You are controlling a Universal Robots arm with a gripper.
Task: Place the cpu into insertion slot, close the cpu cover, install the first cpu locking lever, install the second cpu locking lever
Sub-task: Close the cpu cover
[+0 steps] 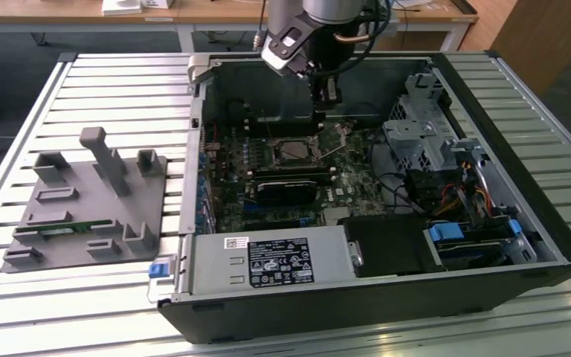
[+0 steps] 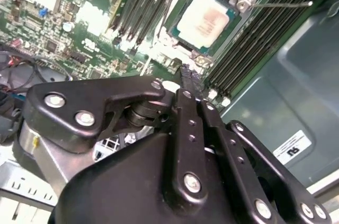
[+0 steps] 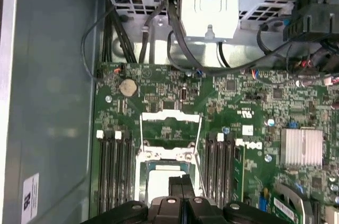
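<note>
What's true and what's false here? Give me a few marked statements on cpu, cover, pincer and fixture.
1. The cpu sits in the insertion slot. True.
2. The cpu cover is closed over it. False: it lies flipped open, with green board showing through its window.
3. The pincer grips the cpu. False: it is shut and holds nothing, close to the socket.
4. The grey fixture sits outside the computer case, at the exterior view's left. True.
</note>
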